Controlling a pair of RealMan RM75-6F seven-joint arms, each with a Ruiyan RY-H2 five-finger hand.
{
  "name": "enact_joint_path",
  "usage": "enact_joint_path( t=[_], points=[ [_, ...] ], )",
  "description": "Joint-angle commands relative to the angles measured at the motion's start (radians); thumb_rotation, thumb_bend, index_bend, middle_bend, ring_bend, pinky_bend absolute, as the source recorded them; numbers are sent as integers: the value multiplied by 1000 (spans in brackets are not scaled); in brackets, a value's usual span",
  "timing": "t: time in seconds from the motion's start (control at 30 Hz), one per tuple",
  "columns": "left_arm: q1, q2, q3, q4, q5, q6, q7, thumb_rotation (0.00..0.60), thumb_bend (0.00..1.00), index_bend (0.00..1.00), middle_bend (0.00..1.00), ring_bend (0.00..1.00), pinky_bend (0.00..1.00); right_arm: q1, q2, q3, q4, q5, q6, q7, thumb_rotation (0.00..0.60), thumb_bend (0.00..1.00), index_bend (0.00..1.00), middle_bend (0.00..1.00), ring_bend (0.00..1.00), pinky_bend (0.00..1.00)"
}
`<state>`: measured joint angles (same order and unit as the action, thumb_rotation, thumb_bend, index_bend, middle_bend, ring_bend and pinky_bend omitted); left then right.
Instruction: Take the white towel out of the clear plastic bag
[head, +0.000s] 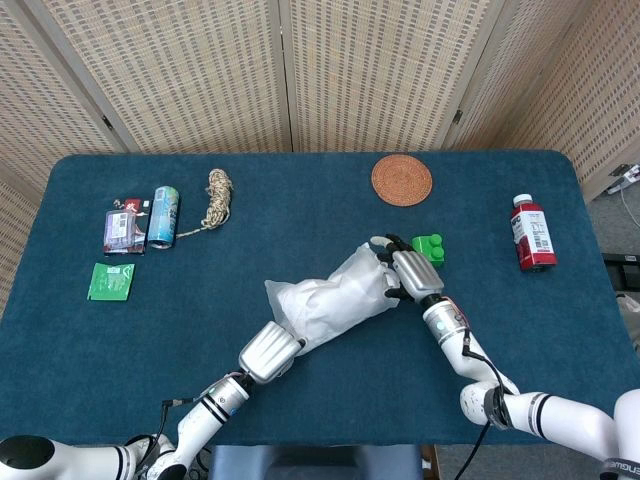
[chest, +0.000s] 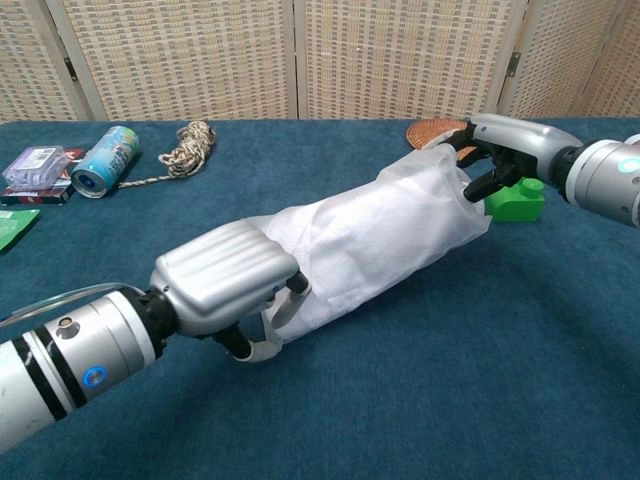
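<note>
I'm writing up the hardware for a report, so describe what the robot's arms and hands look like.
Each robot hand, left and right, has a silver ribbed back plate and dark fingers with pale tips. The forearms are silver-white cylinders with black bands; the left shows a blue glowing ring. Thin cables run along both arms in the head view.

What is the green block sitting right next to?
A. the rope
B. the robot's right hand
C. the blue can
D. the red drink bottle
B: the green block lies just beside the right hand, at the far end of the clear plastic bag; the other three things are well away from it.
</note>
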<state>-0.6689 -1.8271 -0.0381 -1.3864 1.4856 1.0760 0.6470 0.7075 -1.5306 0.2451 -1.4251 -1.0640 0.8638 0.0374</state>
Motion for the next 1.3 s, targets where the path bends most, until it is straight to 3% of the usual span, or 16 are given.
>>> enact_joint_path(
  t=[0.03,0.27,0.6,1.0,1.3],
  points=[
    [-2,-4,-1,3,2,-1,0,600,222,677,1000,1000,1000,0,0,0,0,-1,0,0,600,615,736,144,0,149],
    [-7,-13,-3,12,1,-9,6,600,222,664,1000,1000,1000,-1,1,1,0,-2,0,3,600,616,736,144,0,149],
    [-1,-21,-3,28,15,15,8,600,146,548,1000,1000,1000,-2,0,0,-1,-3,-1,4,600,616,736,144,0,149],
    [1,-19,-4,27,22,21,-1,600,65,537,1000,1000,1000,-4,1,0,1,-3,-1,6,600,616,736,144,0,149],
    [-2,-26,-3,34,22,13,8,600,60,538,1000,1000,1000,-3,-4,-2,5,-4,-4,9,600,616,736,144,0,149]
  ],
)
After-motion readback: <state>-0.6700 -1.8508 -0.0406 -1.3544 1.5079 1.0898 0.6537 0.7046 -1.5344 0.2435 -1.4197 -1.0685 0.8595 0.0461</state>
